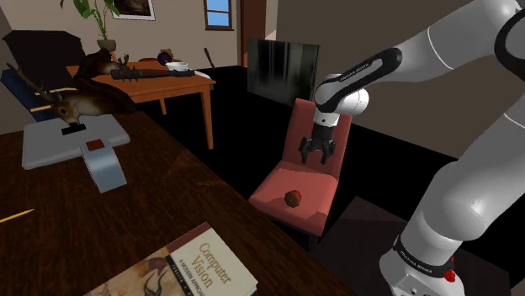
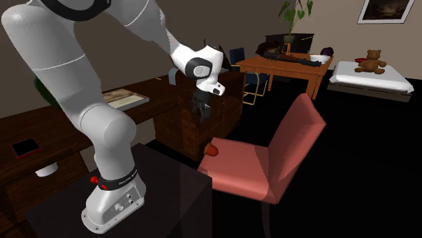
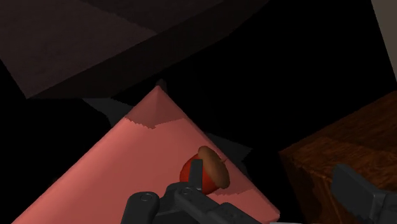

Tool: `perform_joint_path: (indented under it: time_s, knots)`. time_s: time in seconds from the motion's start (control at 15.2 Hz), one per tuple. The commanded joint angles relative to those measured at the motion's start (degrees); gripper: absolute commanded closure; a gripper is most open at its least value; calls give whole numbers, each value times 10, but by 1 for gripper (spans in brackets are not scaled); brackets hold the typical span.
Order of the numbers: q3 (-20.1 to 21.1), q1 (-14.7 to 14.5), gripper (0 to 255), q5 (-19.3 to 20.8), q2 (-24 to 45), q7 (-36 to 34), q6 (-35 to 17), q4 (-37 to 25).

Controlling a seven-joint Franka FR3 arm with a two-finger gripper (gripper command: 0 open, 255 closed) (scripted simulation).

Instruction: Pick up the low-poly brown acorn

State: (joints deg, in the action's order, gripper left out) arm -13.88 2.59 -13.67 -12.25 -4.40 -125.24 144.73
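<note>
Step in hand: approach, before the grasp.

Tool (image 1: 318, 152) hangs above the chair (image 1: 313, 126), pointing down at the seat. Its two fingers stand apart with nothing between them.

Acorn (image 3: 205, 173) lies on the pink seat, below the tool and clear of it, close to the seat's edge. It has a reddish body and a brown cap. The cap leans to one side, so I judge it is lying over rather than upright.

Wrist view: the acorn sits in line with one finger (image 3: 191, 191), not midway between the two. Judgement: the tool is off-centre, and a straight drop from here would land that finger on the acorn and knock it.

To do this well:
- Shift the tool sideways first, until the acorn is centred in the gap.
- Mind the wooden drawer block (image 3: 331, 153) beside the other finger and keep clear of it during the shift.
- Descend straight and stop just short of the seat, with the fingertips level with the body below the cap.
- Close slowly on the faceted body, since the cap rim would probably slip.
- The acorn looks small and likely to roll, and with the seat edge so near a nudge could send it to the floor.
- Lift straight up.
</note>
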Motion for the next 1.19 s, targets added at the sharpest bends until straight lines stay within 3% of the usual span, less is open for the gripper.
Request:
perform_joint_path:
  time_s: [0.0,0.33,0.79,0.92,1.12]
  knots:
    - [-15,-2,0,-41,52,26,-24,-14]
    - [-27,2,0,-167,181,97,-61,-56]
    - [5,48,0,-334,361,182,-67,-146]
    - [16,62,0,-366,403,196,-65,-171]
    - [24,67,0,-380,426,210,-75,-180]
